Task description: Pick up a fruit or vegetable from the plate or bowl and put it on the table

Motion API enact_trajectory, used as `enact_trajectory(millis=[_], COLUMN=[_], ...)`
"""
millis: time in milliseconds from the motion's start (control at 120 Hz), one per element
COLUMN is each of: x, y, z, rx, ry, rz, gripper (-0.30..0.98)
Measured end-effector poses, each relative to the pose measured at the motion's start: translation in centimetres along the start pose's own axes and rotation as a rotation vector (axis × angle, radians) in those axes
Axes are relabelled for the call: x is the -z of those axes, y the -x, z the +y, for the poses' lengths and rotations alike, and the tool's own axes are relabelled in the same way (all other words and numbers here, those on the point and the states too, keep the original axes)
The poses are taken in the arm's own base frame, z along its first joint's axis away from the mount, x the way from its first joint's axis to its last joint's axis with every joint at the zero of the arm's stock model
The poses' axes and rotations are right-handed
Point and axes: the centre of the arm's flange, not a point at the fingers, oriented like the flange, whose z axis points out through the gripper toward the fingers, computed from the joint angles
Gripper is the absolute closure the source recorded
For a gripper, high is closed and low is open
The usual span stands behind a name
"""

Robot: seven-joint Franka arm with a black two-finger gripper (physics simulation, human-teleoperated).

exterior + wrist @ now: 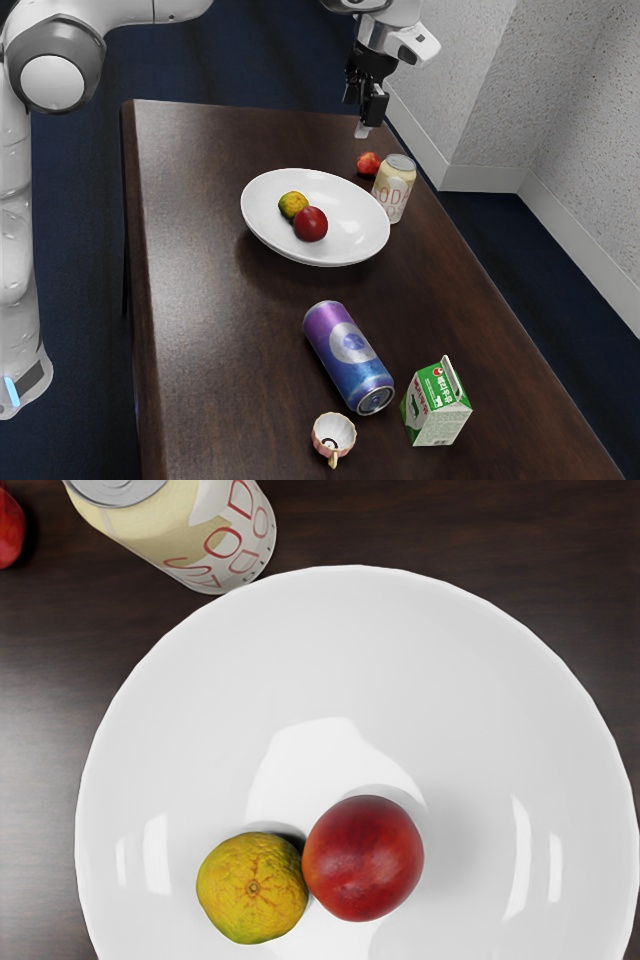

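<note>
Speckled pale walls, dark-blue floor.

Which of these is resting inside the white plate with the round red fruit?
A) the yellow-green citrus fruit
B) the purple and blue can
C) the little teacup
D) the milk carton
A: the yellow-green citrus fruit sits in the white plate, right beside the round red fruit.

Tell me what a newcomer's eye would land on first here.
Probably the big white plate, carrying a dark red fruit beside a yellow-green one. Next, the purple-and-blue can lying on its side between the plate and the small cup.
</note>
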Motion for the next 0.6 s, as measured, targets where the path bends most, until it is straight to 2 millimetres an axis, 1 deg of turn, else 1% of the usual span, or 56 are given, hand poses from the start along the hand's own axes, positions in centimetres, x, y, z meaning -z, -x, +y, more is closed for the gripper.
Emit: enact_trajectory(millis=[117,133,150,158,175,192,217,242,258,275,300,333,350,367,392,417,442,492,525,542,558,575,600], x=[0.0,0.1,0.6,1.7,4.8,8.1,12.1,14.7,15.7,16.2,15.7,13.6,12.3,10.5,7.8,5.6,4.1,2.8,2.4,2.2,1.9,1.7,1.6], y=[0.1,0.1,0.2,0.5,1.3,2.3,3.9,5.2,5.8,6.0,5.5,4.0,3.2,2.1,0.7,-0.3,-1.1,-1.3,-1.0,-0.9,-0.9,-1.0,-1.1], z=[-0.1,-0.1,-0.2,-0.4,-0.9,-1.4,-1.9,-2.2,-2.3,-2.3,-2.1,-1.6,-1.2,-0.6,0.7,3.0,6.3,13.7,17.4,18.6,19.4,19.7,19.7], rx=[0.005,0.006,0.010,0.014,0.026,0.039,0.054,0.067,0.074,0.079,0.080,0.072,0.066,0.056,0.032,-0.007,-0.062,-0.185,-0.244,-0.263,-0.273,-0.277,-0.271], ry=[0.003,0.004,0.005,0.004,0.003,0.001,-0.002,-0.003,-0.003,-0.001,0.005,0.017,0.024,0.031,0.043,0.052,0.060,0.067,0.069,0.070,0.071,0.071,0.071], rz=[-0.001,0.001,0.012,0.034,0.095,0.164,0.247,0.300,0.321,0.331,0.320,0.275,0.247,0.207,0.150,0.103,0.067,0.031,0.019,0.012,0.005,0.002,0.000], gripper=[0.00,0.00,0.00,0.00,0.00,0.00,0.00,0.00,0.00,0.00,0.00,0.00,0.00,0.00,0.00,0.00,0.00,0.00,0.00,0.00,0.00,0.00,0.00])
